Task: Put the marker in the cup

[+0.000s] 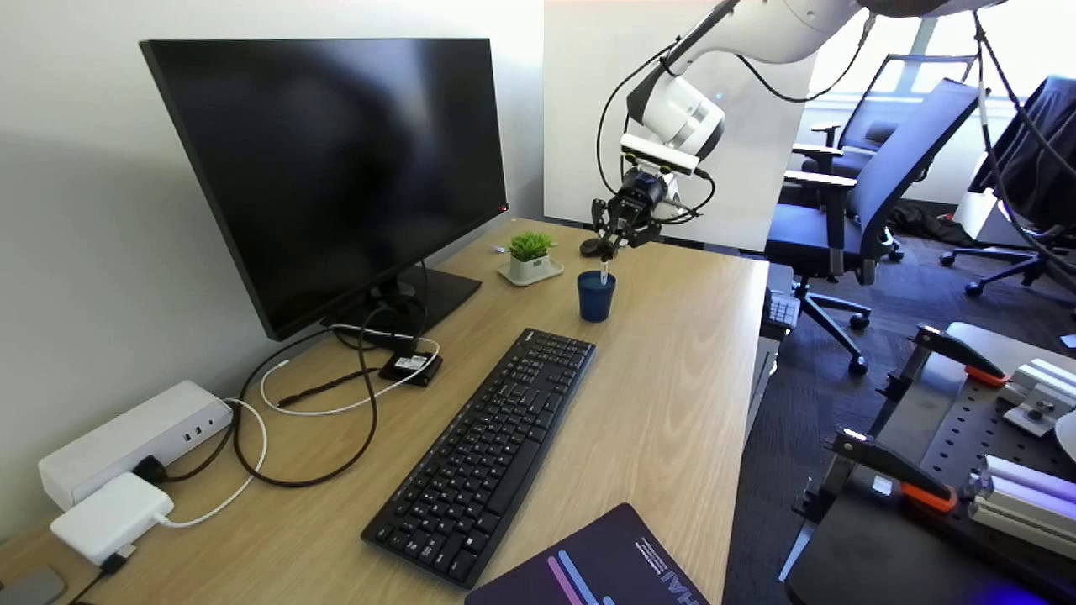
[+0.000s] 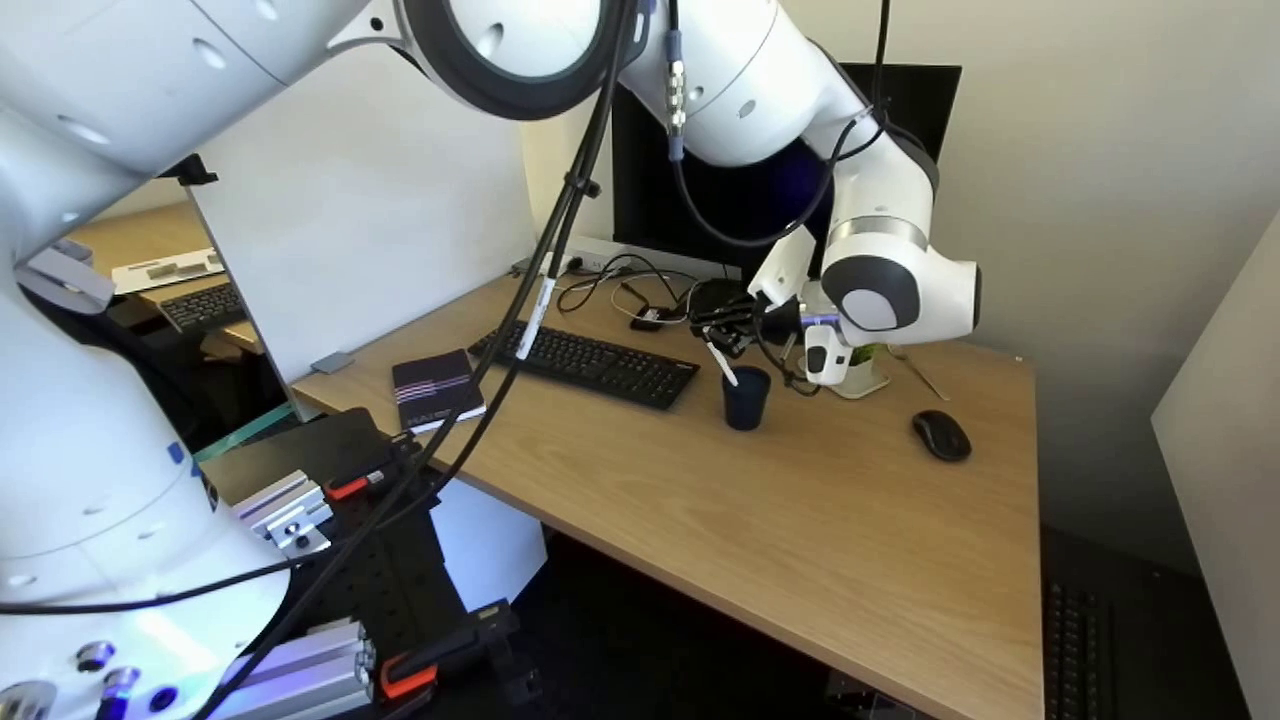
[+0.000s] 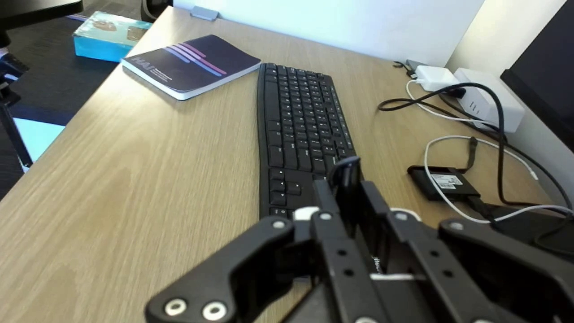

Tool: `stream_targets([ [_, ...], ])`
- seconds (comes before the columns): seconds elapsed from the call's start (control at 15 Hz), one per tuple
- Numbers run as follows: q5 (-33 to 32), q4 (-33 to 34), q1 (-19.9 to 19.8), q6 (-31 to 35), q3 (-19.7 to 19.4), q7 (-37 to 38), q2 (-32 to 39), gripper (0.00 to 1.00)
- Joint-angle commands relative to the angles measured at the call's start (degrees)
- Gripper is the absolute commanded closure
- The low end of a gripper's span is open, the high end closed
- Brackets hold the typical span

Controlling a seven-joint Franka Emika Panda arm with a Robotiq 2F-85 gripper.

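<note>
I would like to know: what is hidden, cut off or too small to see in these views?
Cup: inside bottom, hidden by its wall in both exterior views.
Marker: lower part, hidden by the pincer in the wrist view.
Monitor: cut off by the wrist view's right edge.
Book: smallest cover print, too small in the wrist view.

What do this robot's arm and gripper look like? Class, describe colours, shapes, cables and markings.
The arm is white with rounded segments, dark joint covers and a silvery band. Black cables hang from it, one with a white label. The gripper is black, with narrow fingers and flat links dotted with silvery screw heads.
</note>
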Motion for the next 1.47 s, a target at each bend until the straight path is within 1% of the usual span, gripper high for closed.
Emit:
stream_targets([
  [0.0, -1.0, 3.7, 0.3, -0.2, 0.4, -0.1, 3.7, 0.95],
  [0.27, -1.7, 5.7, 0.7, 0.5, 0.3, -0.6, 6.7, 0.95],
  [0.6, -3.2, 8.1, 0.2, 1.2, 0.0, -0.7, 8.0, 0.95],
  [0.67, -3.8, 8.3, 0.1, 1.3, 0.0, -0.8, 7.9, 0.89],
  [0.73, -4.3, 8.7, 0.0, 1.3, 0.0, -1.0, 7.8, 0.56],
  [0.8, -4.9, 9.1, -0.1, 1.4, 0.1, -1.0, 7.8, 0.56],
  [0.87, -5.4, 9.3, -0.2, 1.4, 0.1, -1.1, 7.4, 0.52],
  [1.2, -7.9, 11.3, -0.5, 1.2, 0.3, -1.2, 4.7, 0.15],
  [1.33, -9.4, 12.0, -0.3, 1.5, 0.0, -1.6, 2.0, 0.02],
  [1.4, -9.6, 11.4, 0.9, 1.7, -1.5, -2.5, -0.3, 0.01],
])
